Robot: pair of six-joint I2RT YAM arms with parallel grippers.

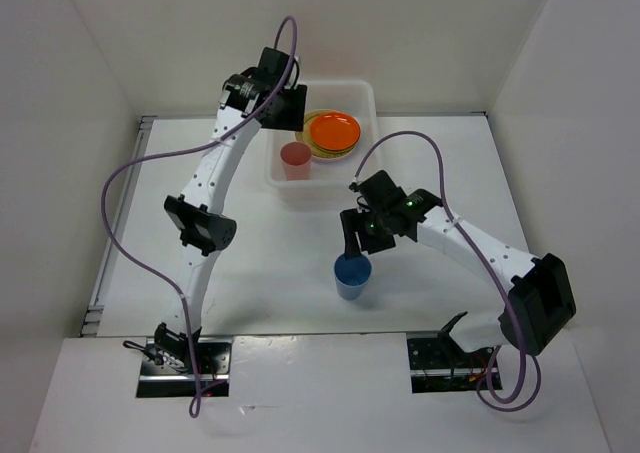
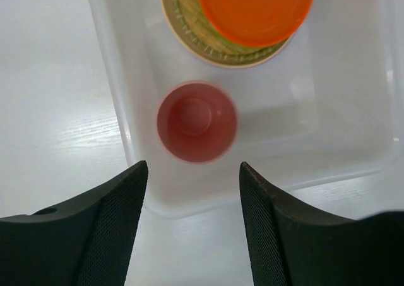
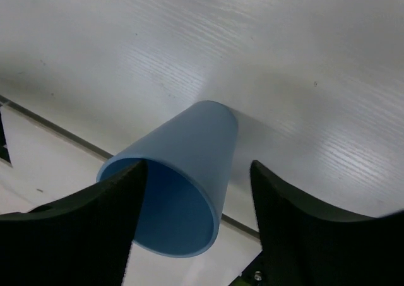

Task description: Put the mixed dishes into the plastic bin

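Blue cup (image 1: pixel 352 275) stands upright on the table (image 1: pixel 280 248), mouth up (long axis vertical), between the right gripper's (image 3: pixel 197 166) spread fingers; left gripper (image 2: pixel 193 166) hovers, fingers apart, over the plastic bin (image 2: pixel 113 77).

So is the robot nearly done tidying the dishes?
Nearly. The plate stack, orange plate on top, and the pink-red cup are in the bin. The right gripper straddles the blue cup on the table, not gripping yet. Only that cup is left.
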